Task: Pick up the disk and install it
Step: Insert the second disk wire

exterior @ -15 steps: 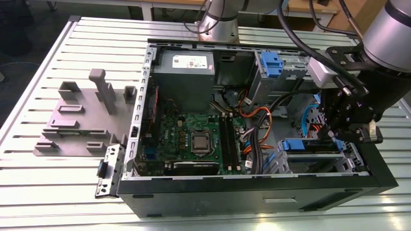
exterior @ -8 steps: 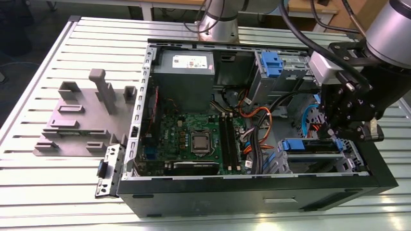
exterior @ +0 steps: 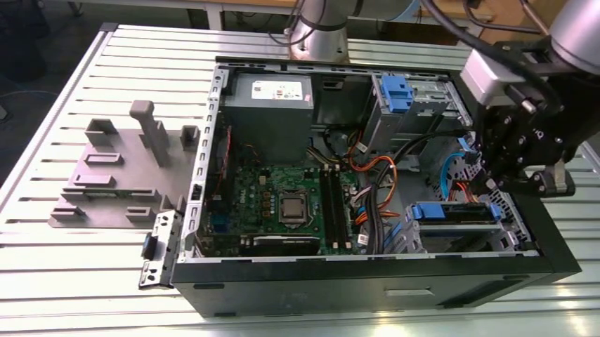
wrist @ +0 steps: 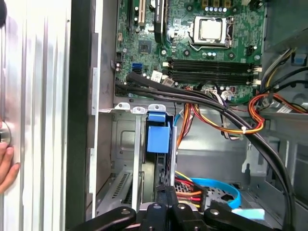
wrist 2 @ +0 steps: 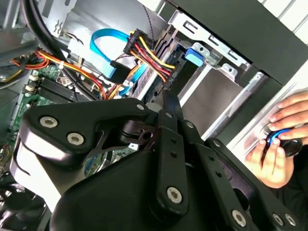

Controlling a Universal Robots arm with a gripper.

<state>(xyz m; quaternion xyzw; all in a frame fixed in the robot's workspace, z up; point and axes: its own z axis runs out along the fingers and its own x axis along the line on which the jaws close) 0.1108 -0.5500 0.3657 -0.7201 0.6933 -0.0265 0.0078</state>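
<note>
My end effector (exterior: 511, 184) is hanging over the drive-bay corner of the open PC case (exterior: 310, 284), and it's closed. Right under it the disk (exterior: 454, 213) sits in the drive cage with its blue carrier rail up; in the first wrist view the blue tab (wrist: 158, 137) is just ahead of me. Further out are the motherboard (exterior: 281, 200) and the grey slotted stand (exterior: 117, 172) on the desk (exterior: 84, 281). A person's hand (wrist 2: 279, 144) rests beside the case.
</note>
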